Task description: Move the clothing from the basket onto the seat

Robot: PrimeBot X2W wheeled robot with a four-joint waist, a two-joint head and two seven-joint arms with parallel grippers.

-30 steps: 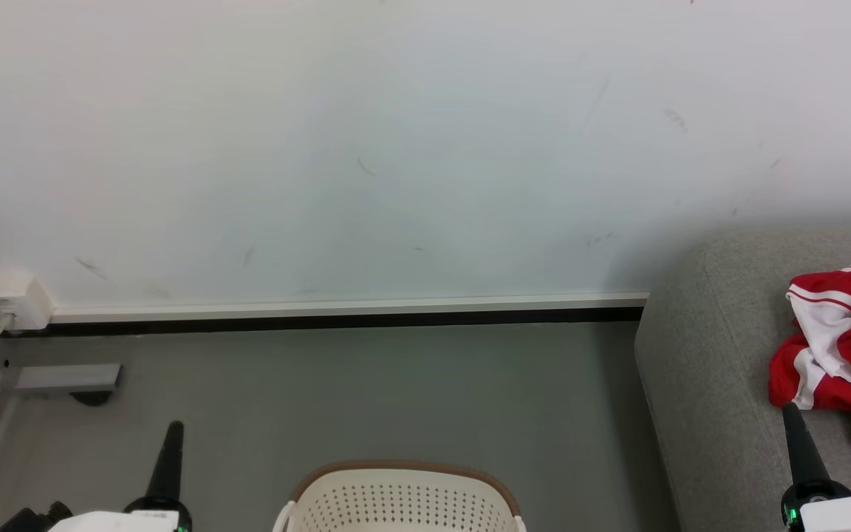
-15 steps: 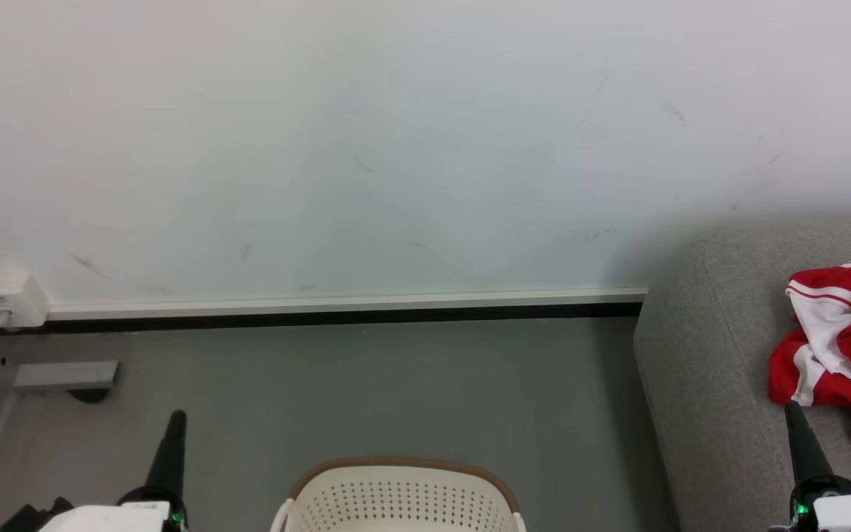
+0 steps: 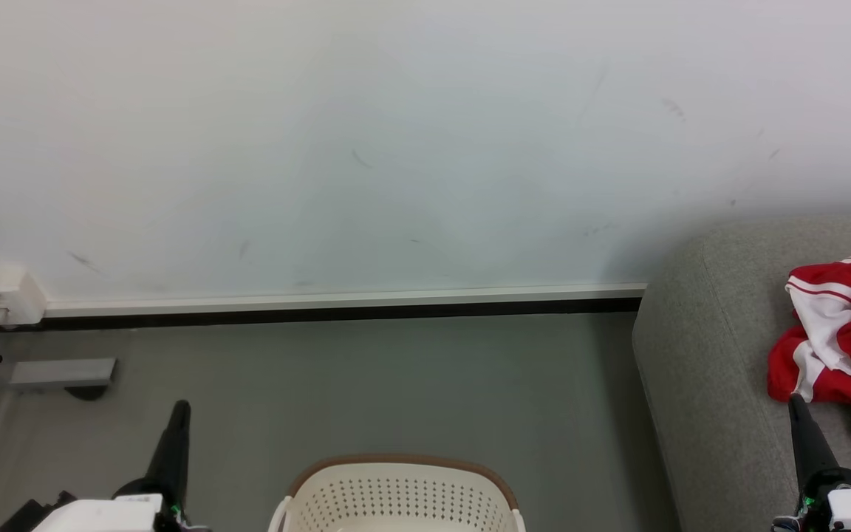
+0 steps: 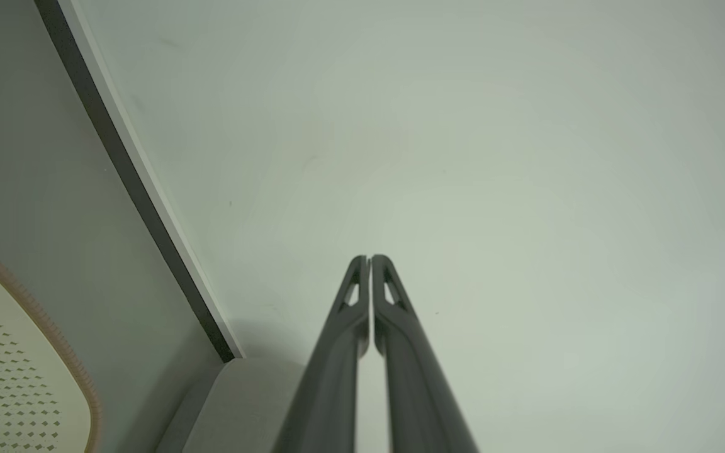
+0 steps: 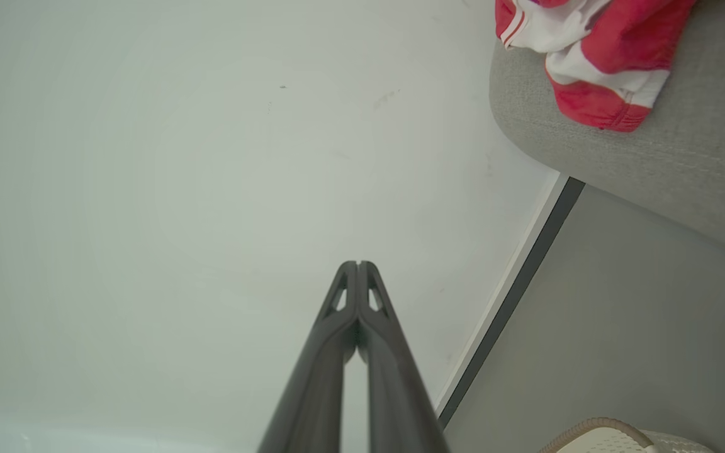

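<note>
Red and white jersey clothing (image 3: 843,347) lies crumpled on the grey sofa seat (image 3: 699,355) at the right, and appears again as the clothing (image 5: 589,50) on the seat (image 5: 664,157) in the right wrist view. The cream basket (image 3: 396,495) with a brown rim stands on the floor at bottom centre; its inside is cut off by the frame edge. The basket (image 4: 16,358) also shows at the left wrist view's lower left. My left gripper (image 3: 180,405) is shut and empty, left of the basket. My right gripper (image 3: 795,399) is shut and empty, just below the clothing's edge.
A white wall (image 3: 396,148) with a dark baseboard (image 3: 322,314) runs behind the grey floor (image 3: 366,384). A white wall box (image 3: 1,295) and a grey bracket (image 3: 56,373) sit at the far left.
The head view has tilted slightly, shifting the whole scene. The left gripper has risen a little in view and the right gripper has hardly moved, still at the clothing's lower edge.
</note>
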